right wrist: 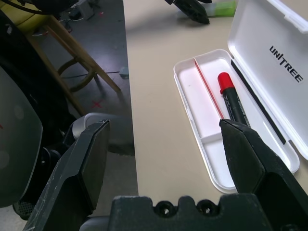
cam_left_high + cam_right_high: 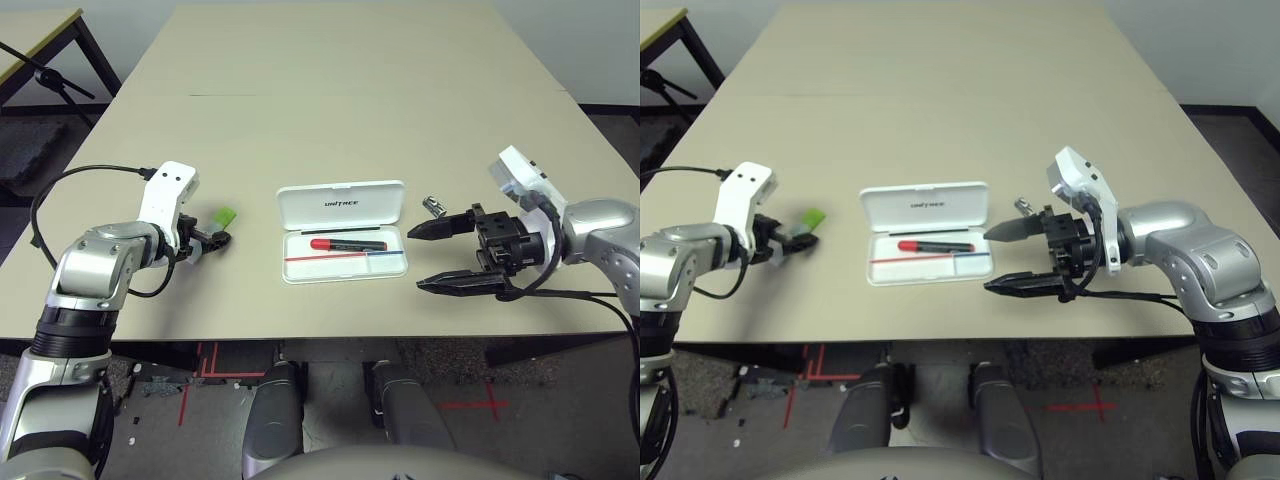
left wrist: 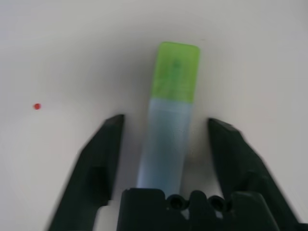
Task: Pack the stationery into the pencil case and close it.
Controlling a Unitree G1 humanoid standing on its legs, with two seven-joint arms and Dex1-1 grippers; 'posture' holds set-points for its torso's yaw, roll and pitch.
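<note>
Pencil case [image 2: 341, 230]: lid up, red marker [image 2: 347, 243] inside, bare tabletop [image 2: 330, 110] beyond.
Left gripper [image 3: 163, 127]: jaws apart, straddling green-capped marker [image 3: 171, 120].
Right gripper [image 2: 428, 257]: jaws wide, nothing held.

Beige table [image 2: 330, 90]; wooden chair [image 1: 72, 57] beside; red floor tape [image 2: 470, 405].

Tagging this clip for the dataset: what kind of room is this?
Probably a robotics lab or test room: a plain beige table on dark carpet, red tape crosses on the floor and a spare wooden chair beside the table.
</note>
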